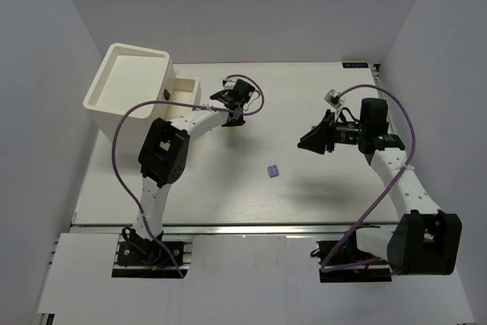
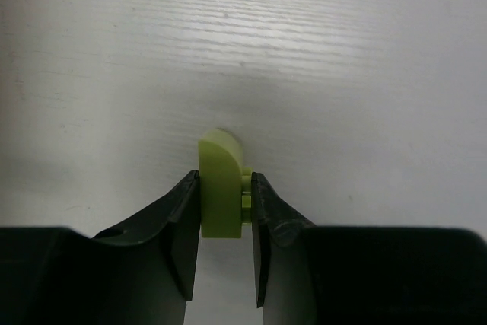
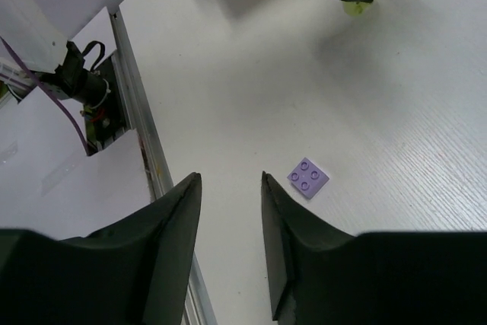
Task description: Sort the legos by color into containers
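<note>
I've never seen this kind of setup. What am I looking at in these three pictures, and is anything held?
Two robot arms are bolted at the near edge of a white table. The overhead view shows both; each other picture comes from a wrist camera looking past its own fingers. The left gripper is closed on a yellow-green brick just above the table. The right gripper is open and empty, near a lavender brick. At the far left stands a cream box with one drawer pulled out.
</note>
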You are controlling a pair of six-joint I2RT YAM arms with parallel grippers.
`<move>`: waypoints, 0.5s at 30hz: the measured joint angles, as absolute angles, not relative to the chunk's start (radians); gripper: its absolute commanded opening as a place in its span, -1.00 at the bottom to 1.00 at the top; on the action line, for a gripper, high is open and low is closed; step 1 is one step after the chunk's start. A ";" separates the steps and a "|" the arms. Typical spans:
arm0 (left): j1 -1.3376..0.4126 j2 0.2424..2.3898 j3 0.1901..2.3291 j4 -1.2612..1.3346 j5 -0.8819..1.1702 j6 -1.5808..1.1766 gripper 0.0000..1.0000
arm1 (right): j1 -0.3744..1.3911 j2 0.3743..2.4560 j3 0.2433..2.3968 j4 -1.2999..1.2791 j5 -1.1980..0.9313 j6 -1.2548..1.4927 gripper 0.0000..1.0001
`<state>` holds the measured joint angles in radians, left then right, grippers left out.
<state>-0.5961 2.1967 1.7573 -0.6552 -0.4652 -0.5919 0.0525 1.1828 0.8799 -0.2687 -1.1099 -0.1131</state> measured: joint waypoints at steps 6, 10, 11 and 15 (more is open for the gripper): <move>-0.632 1.916 1.641 -0.624 -0.369 -0.477 -0.99 | 0.055 1.196 0.868 -0.260 -1.106 -0.130 -0.88; -0.636 1.689 1.646 -0.641 -0.392 -0.406 -0.99 | 0.059 1.205 0.867 -0.259 -1.095 -0.138 -1.00; -0.631 1.652 1.655 -0.656 -0.405 -0.394 -0.99 | 0.060 1.205 0.867 -0.259 -1.091 -0.138 -1.00; -0.607 1.569 1.686 -0.729 -0.513 -0.332 -0.99 | 0.067 1.208 0.866 -0.258 -1.071 -0.141 -1.00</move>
<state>-0.6075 1.5692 1.6859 -0.7292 -0.5129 -0.3317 0.0673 1.2083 0.8661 -0.2584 -1.0706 -0.1413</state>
